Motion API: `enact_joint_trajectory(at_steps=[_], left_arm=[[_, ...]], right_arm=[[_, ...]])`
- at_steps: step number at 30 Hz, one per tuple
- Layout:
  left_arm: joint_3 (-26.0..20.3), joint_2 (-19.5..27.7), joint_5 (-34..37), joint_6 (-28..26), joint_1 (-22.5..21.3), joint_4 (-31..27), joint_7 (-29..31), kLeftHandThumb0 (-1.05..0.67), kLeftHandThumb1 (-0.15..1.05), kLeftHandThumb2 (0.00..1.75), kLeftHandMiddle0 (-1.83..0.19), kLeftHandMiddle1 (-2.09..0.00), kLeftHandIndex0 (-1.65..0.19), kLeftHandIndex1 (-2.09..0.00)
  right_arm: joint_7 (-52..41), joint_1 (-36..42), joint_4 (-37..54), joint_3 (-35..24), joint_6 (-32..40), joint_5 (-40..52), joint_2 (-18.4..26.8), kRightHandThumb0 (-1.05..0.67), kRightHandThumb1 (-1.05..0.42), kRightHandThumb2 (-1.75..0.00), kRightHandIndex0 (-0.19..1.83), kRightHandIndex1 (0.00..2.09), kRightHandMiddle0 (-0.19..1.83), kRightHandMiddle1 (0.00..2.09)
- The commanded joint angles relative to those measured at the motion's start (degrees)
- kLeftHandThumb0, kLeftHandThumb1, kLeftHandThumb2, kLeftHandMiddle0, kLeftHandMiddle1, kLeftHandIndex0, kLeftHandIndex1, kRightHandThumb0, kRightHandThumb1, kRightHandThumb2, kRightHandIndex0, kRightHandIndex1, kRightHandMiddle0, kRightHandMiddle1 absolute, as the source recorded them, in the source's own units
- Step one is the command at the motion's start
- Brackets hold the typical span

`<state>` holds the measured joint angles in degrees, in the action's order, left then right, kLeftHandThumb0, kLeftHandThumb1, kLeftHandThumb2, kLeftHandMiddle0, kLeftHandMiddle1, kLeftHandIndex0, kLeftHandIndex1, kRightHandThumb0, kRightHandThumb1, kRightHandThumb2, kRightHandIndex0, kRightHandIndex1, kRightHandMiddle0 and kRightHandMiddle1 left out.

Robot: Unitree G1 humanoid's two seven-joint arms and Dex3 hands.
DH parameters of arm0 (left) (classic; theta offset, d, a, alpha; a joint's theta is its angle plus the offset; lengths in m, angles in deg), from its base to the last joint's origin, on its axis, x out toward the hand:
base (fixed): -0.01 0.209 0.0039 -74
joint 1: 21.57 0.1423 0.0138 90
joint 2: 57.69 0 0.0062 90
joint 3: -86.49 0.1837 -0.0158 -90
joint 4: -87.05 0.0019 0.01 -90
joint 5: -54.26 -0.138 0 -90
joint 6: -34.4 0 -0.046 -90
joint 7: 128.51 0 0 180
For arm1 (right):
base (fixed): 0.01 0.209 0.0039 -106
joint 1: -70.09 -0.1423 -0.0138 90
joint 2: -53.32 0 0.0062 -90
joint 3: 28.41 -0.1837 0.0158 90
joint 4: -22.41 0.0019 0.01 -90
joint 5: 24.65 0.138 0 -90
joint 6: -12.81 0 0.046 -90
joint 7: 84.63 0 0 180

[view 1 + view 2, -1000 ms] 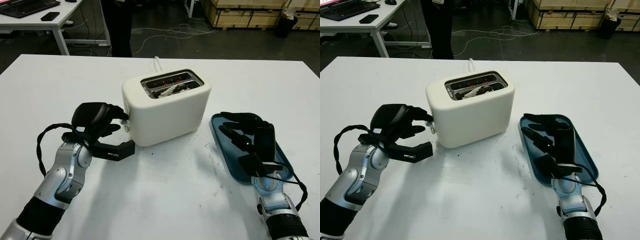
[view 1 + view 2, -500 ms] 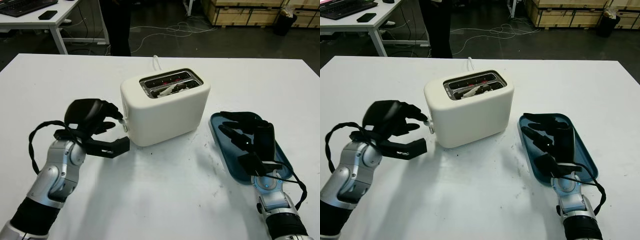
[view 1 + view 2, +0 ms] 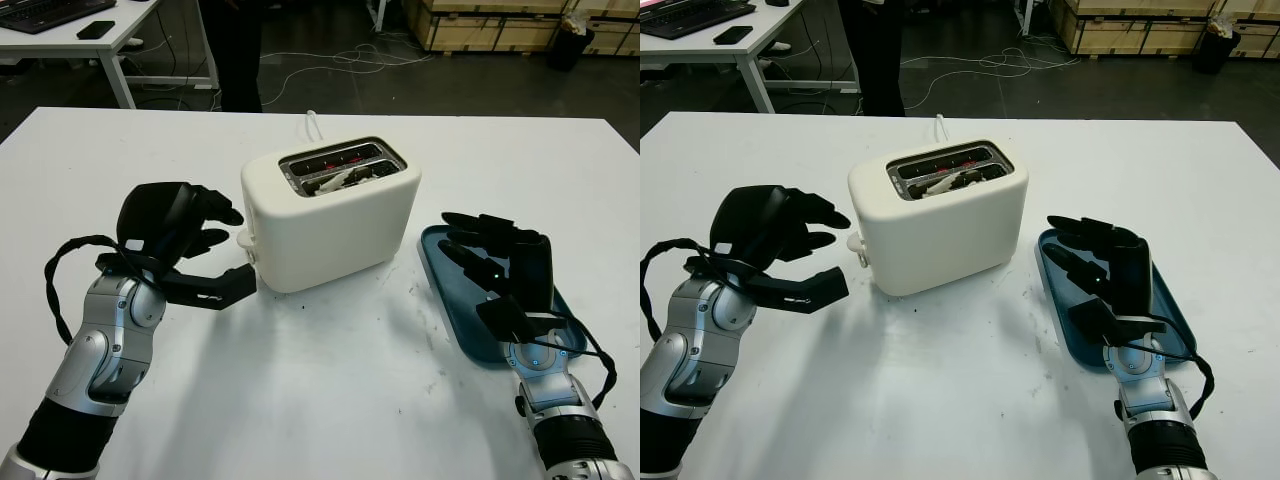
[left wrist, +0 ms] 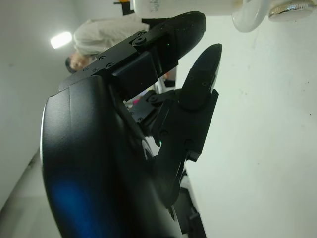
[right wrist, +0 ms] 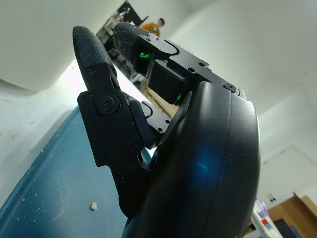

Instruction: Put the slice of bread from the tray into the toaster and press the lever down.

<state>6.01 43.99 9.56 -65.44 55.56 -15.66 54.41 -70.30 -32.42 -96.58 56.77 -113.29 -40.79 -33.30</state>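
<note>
Slice of bread (image 3: 340, 180) down inside a slot of the cream toaster (image 3: 332, 214); left hand (image 3: 178, 232) open just beside the toaster's lever (image 3: 243, 240), holding nothing; right hand (image 3: 500, 268) open above the blue tray (image 3: 452, 310), beside the toaster's other end.

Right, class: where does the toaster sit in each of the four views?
Left eye view: toaster in the middle, slots facing up.
Right eye view: middle, a little left of centre.
Left wrist view: a strip of its lever end beyond the left hand's fingertips.
Right wrist view: its pale side beyond the right hand.
Shared landmark: the white table.
</note>
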Motion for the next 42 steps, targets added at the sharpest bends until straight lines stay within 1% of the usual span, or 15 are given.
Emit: enact_joint_trajectory(at_steps=[1, 5, 7, 9, 11, 13, 17, 21, 28, 30, 36, 38, 42], left_arm=[[-1.74, -0.2, 0.94, 0.35, 0.49, -0.69, -0.8, -0.3, 0.77, 0.0, -0.98, -0.76, -1.18, 0.0], [-5.22, -0.74, 3.6, 1.04, 0.41, -0.9, -2.1, -0.34, 0.79, 0.01, -0.84, -0.72, -1.0, 0.0], [-6.67, -0.18, 4.42, 0.97, 0.26, -1.36, -1.64, -0.34, 0.79, 0.01, -0.81, -0.71, -0.96, 0.0], [-8.08, 0.96, 5.64, 2.38, -0.04, -1.18, -1.41, -0.33, 0.79, 0.01, -0.81, -0.72, -0.96, -0.01], [-9.5, 2.52, 7.67, 5.41, -0.56, -0.31, -1.24, -0.32, 0.78, 0.0, -0.82, -0.73, -0.97, -0.01], [-10.54, 4.5, 9.02, 8.0, -1.26, 0.58, -0.62, -0.31, 0.76, 0.0, -0.82, -0.75, -1.0, -0.03], [-11.67, 7.57, 9.55, 9.25, -3.34, 1.85, 1.12, -0.36, 0.71, 0.0, -0.8, -0.72, -1.01, -0.03], [-12.08, 9.78, 9.49, 9.88, -6.17, 3.71, 2.34, -0.39, 0.68, 0.0, -0.9, -0.6, -1.03, -0.02], [-9.94, 13.64, 7.25, 7.49, -11.78, 5.77, 9.13, -0.42, 0.64, 0.0, -1.03, -0.42, -1.08, -0.02], [-9.56, 14.08, 7.02, 7.13, -12.88, 6.34, 10.35, -0.43, 0.64, 0.0, -1.03, -0.39, -1.07, -0.01], [-8.92, 14.15, 6.26, 8.07, -15.53, 8.38, 9.56, -0.46, 0.63, 0.0, -1.08, -0.34, -1.09, -0.01], [-8.62, 13.95, 6.22, 8.23, -15.81, 8.76, 9.2, -0.47, 0.63, 0.0, -1.09, -0.33, -1.09, -0.01], [-8.11, 13.5, 6.05, 8.28, -15.46, 9.0, 8.59, -0.48, 0.64, 0.0, -1.1, -0.32, -1.1, -0.02]], right_arm=[[-3.43, -1.46, 1.18, -0.62, 0.71, 3.1, 1.72, -0.65, -0.8, 0.0, 1.22, 0.03, 1.1, 0.0], [-13.35, -4.43, 1.54, -2.06, 3.92, 9.31, 6.01, -0.68, -0.81, 0.0, 1.18, 0.01, 1.03, 0.0], [-18.62, -6.61, 1.28, -2.7, 6.72, 12.41, 8.02, -0.68, -0.81, 0.0, 1.17, 0.01, 1.0, 0.0], [-22.6, -9.06, 1.15, -2.96, 10.3, 13.75, 10.07, -0.69, -0.8, 0.0, 1.14, 0.0, 0.98, 0.0], [-26.03, -11.72, 0.31, -3.01, 13.11, 14.79, 11.72, -0.73, -0.8, 0.0, 1.12, 0.0, 0.97, 0.0], [-28.39, -14.41, -1.17, -2.84, 13.71, 14.76, 13.05, -0.76, -0.8, 0.0, 1.09, 0.0, 0.94, 0.0], [-30.71, -19.48, -5.31, -1.74, 12.49, 12.99, 15.04, -0.78, -0.82, 0.0, 1.06, 0.0, 0.91, 0.0], [-31.92, -24.31, -9.88, 0.01, 12.5, 10.56, 16.61, -0.8, -0.83, -0.01, 1.04, 0.0, 0.9, 0.0], [-34.34, -31.12, -16.56, 3.55, 11.31, 6.44, 18.28, -0.82, -0.85, -0.01, 0.97, 0.0, 0.84, 0.0], [-34.31, -32.14, -18.03, 4.27, 10.6, 5.71, 18.34, -0.81, -0.86, -0.01, 0.96, 0.0, 0.83, 0.0], [-35.36, -34.62, -20.68, 6.63, 10.37, 3.88, 18.65, -0.76, -0.85, 0.0, 0.87, 0.0, 0.76, 0.0], [-36.05, -35.0, -20.59, 7.14, 11.22, 3.53, 18.72, -0.74, -0.84, 0.0, 0.82, 0.0, 0.72, 0.0], [-36.31, -35.32, -20.74, 7.49, 10.93, 3.24, 18.77, -0.71, -0.83, 0.0, 0.81, 0.0, 0.71, 0.0]])
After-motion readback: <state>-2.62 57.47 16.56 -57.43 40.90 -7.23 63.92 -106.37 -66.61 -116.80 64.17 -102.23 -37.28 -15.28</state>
